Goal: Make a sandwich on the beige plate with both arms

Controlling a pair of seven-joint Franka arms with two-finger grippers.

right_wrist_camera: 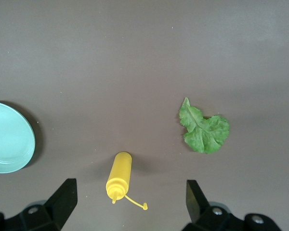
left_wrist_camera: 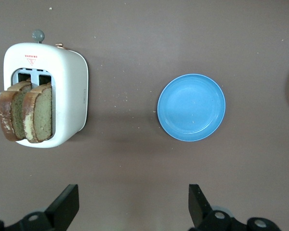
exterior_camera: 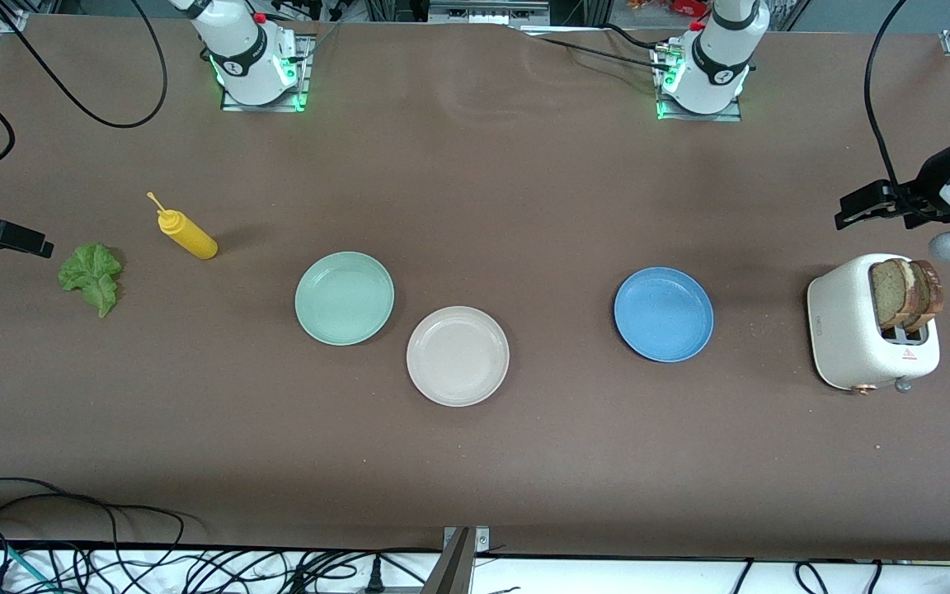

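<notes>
Two brown-crusted speckled bread slices are standing upright in the white toaster at the left arm's end — left gripper is being held spread above the table just beside it, nearer arm. Round pale beige plate is lying mid-table, bare, open room around. Right gripper, spread, is hovering near the ruffled green lettuce leaf.

bread slices in toaster, beige plate between the other plates, nearer the camera
</notes>
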